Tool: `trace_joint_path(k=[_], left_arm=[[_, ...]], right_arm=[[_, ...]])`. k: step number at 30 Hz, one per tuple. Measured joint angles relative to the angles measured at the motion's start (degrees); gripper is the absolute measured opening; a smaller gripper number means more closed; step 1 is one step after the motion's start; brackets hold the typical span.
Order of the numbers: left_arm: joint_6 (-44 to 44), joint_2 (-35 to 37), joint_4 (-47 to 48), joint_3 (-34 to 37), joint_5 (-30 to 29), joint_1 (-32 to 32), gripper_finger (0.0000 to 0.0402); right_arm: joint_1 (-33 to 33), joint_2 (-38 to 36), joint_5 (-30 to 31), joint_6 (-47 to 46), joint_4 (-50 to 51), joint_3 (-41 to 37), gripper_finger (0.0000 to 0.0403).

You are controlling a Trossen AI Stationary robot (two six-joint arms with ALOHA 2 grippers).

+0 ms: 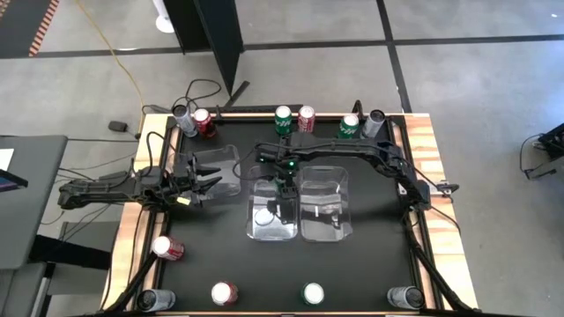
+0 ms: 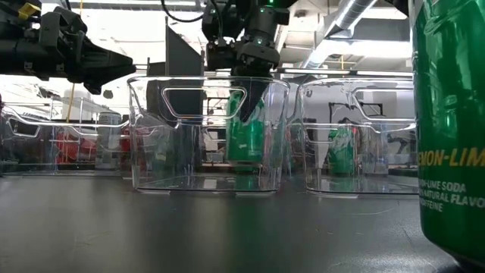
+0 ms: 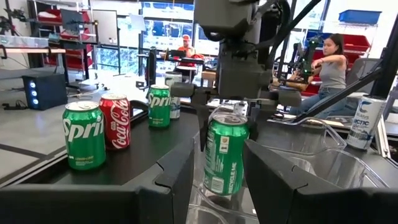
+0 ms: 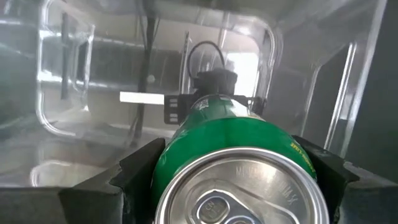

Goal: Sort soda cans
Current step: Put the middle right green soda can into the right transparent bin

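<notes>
Nearest the lens in the low view stands the front green can (image 2: 451,129), at the front edge of the counter (image 1: 370,264). Near that edge also stand two dark cans (image 1: 154,299) and two front red cans (image 1: 224,293).

Mid-counter, three clear bins lie side by side: left bin (image 1: 225,163), middle bin (image 1: 264,231), right bin (image 1: 330,231). The right hand (image 1: 284,187) is clenched on the held green can (image 4: 239,168), which hangs upright inside the middle bin, apparently just short of its floor. The left hand (image 1: 204,182) hovers over the left bin, released and empty.

Step in hand, as judged: lower straight down until the base seats, keeping off the bin walls. Then release and lift vertically so the can is not tipped.

At the back edge stand two silver cans (image 1: 183,116), two back red cans (image 1: 306,117) and two back green cans (image 1: 283,119).

Count: four green, four red, four silver or dark, twelve cans in all.
</notes>
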State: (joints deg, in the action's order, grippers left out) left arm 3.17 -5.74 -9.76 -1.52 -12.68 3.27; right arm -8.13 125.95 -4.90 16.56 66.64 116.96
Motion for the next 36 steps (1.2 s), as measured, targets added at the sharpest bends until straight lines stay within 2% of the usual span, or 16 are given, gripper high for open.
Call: trace_joint_path(k=[23, 31, 36], left_arm=[[0.1, 0.0, 0.0, -0.02, 0.0, 0.0, 0.0132], [0.17, 0.02, 0.02, -0.01, 0.01, -0.01, 0.0132], [0.43, 0.01, 0.07, -0.02, 0.01, -0.01, 0.0132]], right_arm=[[-0.35, -0.32, 0.21, -0.15, -0.74, -1.02, 0.0301], [1.53, -6.1, 0.28, -0.04, 4.85, 2.04, 0.0301], [2.31, -11.57, 0.39, -3.09, 10.53, 2.21, 0.0301]])
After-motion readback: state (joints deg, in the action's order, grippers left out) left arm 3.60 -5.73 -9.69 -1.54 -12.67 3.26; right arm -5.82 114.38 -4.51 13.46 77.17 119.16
